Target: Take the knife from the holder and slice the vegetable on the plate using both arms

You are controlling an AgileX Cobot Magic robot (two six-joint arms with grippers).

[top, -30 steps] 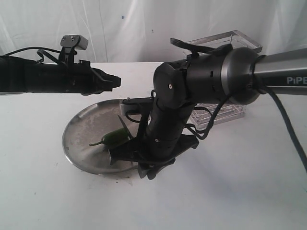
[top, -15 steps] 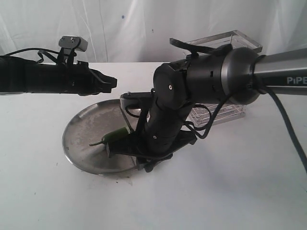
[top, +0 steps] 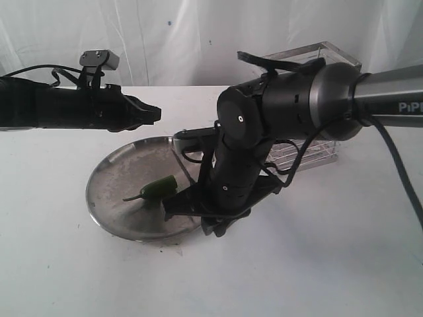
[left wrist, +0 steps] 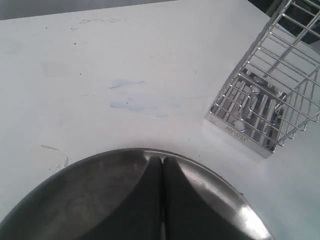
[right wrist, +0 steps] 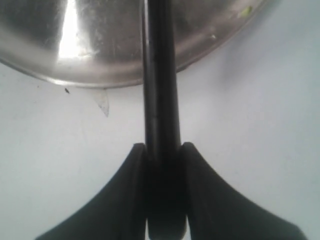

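Over plate [top: 109,191]: R end effector [right wrist: 162,149] clamped on knife [right wrist: 159,75]; L end effector [top: 155,113] pressed together, empty, aloft; risk: unpinned chilli [top: 158,188] rolls under blade; plate skids.

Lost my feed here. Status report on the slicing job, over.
Left gripper shut, empty, above plate. Right gripper shut on knife, over plate's rim. Chilli on plate, one end looks cut off. Holder apart from plate.
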